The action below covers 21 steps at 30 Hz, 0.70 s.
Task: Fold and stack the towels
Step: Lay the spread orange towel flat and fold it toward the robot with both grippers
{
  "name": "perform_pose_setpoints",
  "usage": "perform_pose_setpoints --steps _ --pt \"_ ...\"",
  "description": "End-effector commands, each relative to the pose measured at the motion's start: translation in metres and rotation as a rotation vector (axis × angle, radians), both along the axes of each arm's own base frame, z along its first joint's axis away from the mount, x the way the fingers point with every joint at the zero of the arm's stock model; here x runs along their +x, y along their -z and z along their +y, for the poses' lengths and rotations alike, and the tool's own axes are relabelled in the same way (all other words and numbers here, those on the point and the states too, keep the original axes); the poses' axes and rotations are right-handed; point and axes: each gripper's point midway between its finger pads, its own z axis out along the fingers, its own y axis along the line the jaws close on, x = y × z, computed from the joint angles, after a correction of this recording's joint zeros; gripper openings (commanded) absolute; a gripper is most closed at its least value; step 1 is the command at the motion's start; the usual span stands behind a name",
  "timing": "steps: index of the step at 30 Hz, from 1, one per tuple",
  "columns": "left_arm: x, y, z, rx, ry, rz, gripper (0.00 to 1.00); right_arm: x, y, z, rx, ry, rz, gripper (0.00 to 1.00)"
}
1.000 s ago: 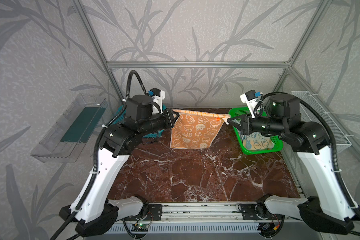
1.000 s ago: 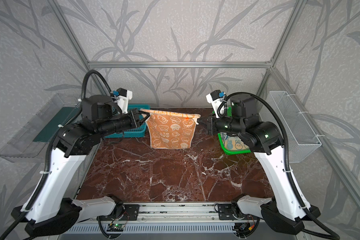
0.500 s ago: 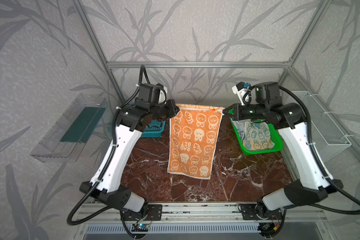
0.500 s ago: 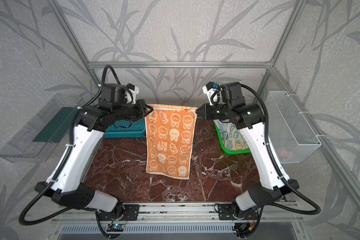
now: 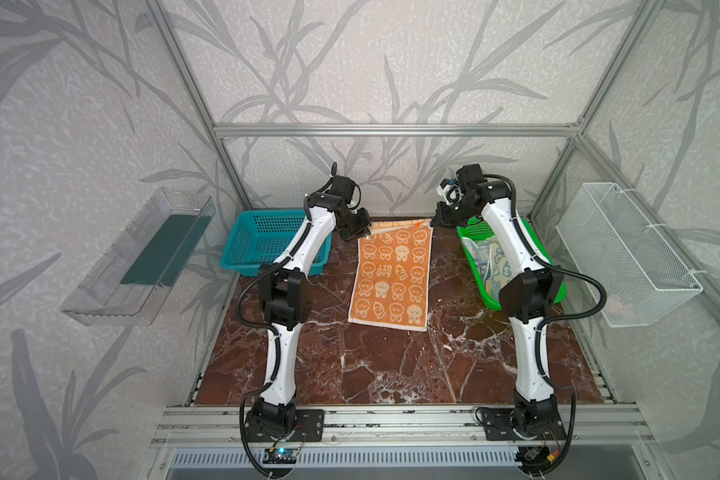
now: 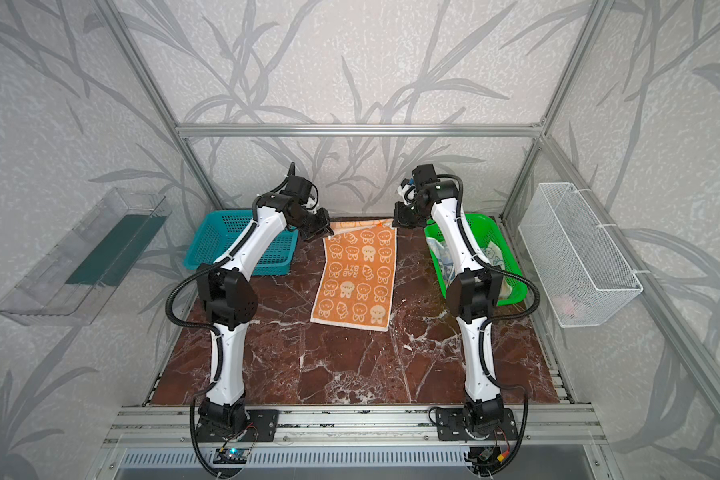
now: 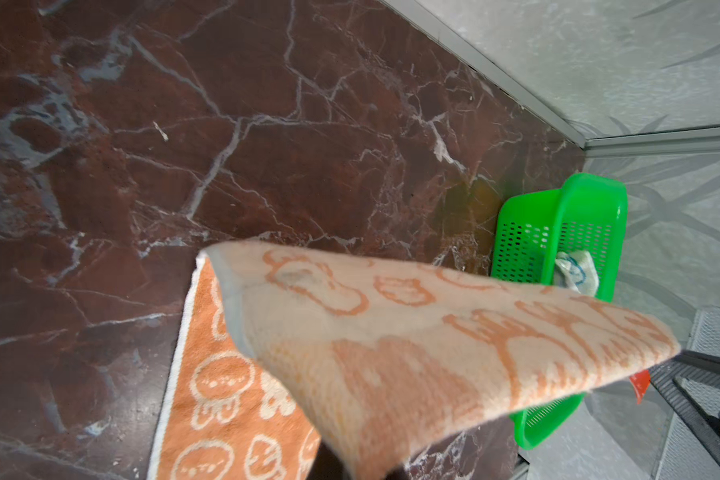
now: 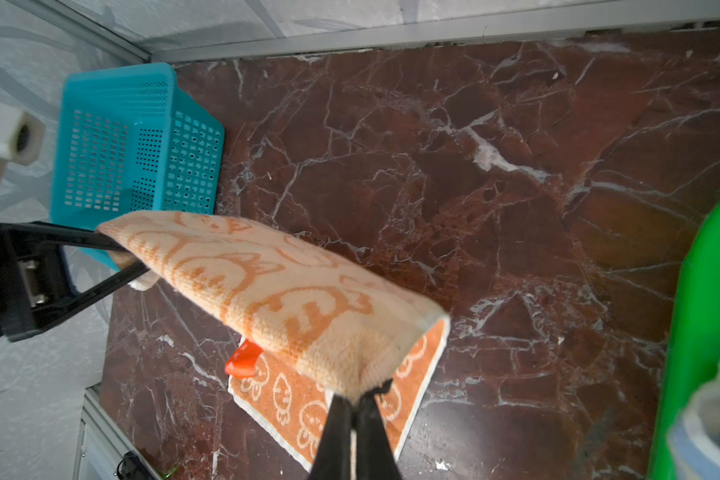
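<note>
Nubby terry towel (image 5: 389, 276), glossy marble tbl (image 5: 391, 365), perforated plastic basket (image 5: 267, 266).

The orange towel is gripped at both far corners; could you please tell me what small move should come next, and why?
Probably carry both corners toward the near edge of the orange towel, starting the first fold. The left gripper and right gripper are shut on its far corners, that edge is lifted, and the rest hangs sloping down from it.
</note>
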Motion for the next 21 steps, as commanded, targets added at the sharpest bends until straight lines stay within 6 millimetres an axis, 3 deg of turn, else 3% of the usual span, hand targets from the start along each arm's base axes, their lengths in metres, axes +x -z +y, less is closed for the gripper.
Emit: perform_pose_setpoints --steps 1,7,15,21 --pt "-0.008 0.002 0.022 0.076 -0.002 0.036 0.0 -0.025 0.01 -0.005 -0.055 -0.033 0.1 0.0" --pt "-0.031 0.034 0.031 0.125 0.008 0.098 0.0 -0.054 0.047 0.005 -0.073 -0.042 0.16 0.0" --pt "-0.086 0.074 0.035 0.125 0.004 0.169 0.0 -0.109 0.1 0.004 -0.053 -0.04 0.264 0.0" --pt "-0.126 0.099 0.031 0.125 0.013 0.216 0.0 -0.135 0.127 -0.003 -0.075 -0.038 0.312 0.0"
